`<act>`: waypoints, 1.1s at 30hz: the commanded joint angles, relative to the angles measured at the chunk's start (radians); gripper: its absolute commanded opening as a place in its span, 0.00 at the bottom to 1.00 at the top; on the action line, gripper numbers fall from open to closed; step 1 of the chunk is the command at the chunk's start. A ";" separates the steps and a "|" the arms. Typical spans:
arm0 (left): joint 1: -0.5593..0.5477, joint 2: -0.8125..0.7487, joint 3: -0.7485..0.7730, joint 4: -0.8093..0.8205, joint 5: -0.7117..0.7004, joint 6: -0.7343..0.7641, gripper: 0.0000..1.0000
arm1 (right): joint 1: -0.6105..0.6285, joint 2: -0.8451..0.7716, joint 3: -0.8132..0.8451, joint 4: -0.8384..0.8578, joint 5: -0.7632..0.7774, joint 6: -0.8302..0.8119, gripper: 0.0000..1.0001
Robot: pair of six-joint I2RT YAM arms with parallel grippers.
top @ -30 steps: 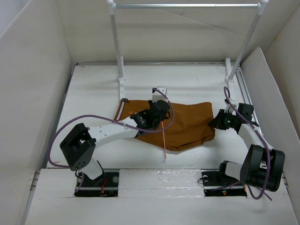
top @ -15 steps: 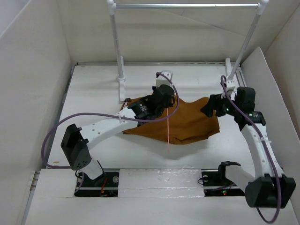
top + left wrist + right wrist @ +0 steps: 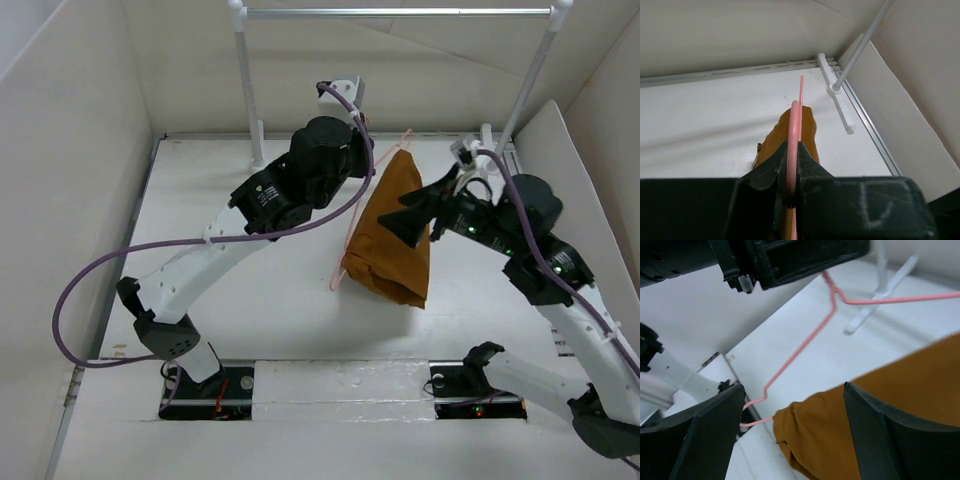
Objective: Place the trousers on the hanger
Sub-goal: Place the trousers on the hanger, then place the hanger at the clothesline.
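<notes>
The rust-brown trousers hang folded over the pale-pink hanger, lifted off the table. My left gripper is raised and shut on the hanger's wire near the hook, with the trousers hanging below the jaws. My right gripper stands open right beside the trousers. Its two fingers are in front of the cloth without pinching it. The hanger's wire runs up from the cloth to the left gripper. The waistband trim is hidden.
A silver rail on white posts spans the back, above and behind the hanger. One post's foot lies just beyond the trousers. White walls close in the table on three sides.
The left arm has lifted the hanger up and back, so the trousers now hang instead of lying flat. The right gripper has opened, letting go of the cloth, and risen alongside.
</notes>
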 commanded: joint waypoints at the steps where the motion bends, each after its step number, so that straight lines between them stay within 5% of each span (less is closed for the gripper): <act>1: -0.004 -0.009 0.034 0.062 0.033 -0.002 0.00 | 0.089 0.085 -0.057 0.149 0.058 0.137 0.85; 10: -0.004 -0.074 -0.080 0.125 0.047 -0.009 0.00 | 0.221 0.214 -0.169 0.370 0.190 0.281 0.79; 12: -0.004 -0.092 -0.106 0.142 0.042 -0.007 0.00 | 0.256 0.198 -0.238 0.449 0.251 0.326 0.36; 13: -0.004 -0.092 -0.106 0.142 0.038 -0.007 0.00 | 0.257 0.198 -0.238 0.450 0.252 0.326 0.36; 14: -0.004 -0.097 -0.117 0.145 0.036 -0.002 0.00 | 0.266 0.188 -0.252 0.500 0.291 0.334 0.10; 16: -0.004 -0.108 -0.124 0.148 0.035 0.001 0.00 | 0.275 0.159 -0.284 0.546 0.304 0.358 0.00; 20: 0.027 -0.132 -0.149 0.175 0.047 -0.007 0.00 | 0.273 0.106 -0.312 0.615 0.336 0.383 0.00; 21: 0.053 -0.131 -0.140 0.169 0.065 -0.012 0.07 | 0.261 0.096 -0.295 0.599 0.325 0.374 0.00; 23: 0.064 -0.128 -0.096 0.162 0.084 -0.002 0.39 | 0.191 0.095 -0.205 0.498 0.270 0.340 0.00; 24: 0.074 -0.129 -0.074 0.160 0.081 0.008 0.65 | 0.165 0.098 -0.176 0.481 0.253 0.328 0.00; 25: 0.074 -0.126 -0.051 0.159 0.067 0.022 0.74 | 0.136 0.101 -0.150 0.438 0.230 0.299 0.00; 28: 0.074 -0.118 0.059 0.139 0.056 0.064 0.91 | -0.013 0.154 -0.044 0.370 0.077 0.257 0.00; 33: 0.074 -0.163 0.090 0.105 0.041 0.082 0.96 | -0.237 0.314 0.094 0.359 -0.190 0.242 0.00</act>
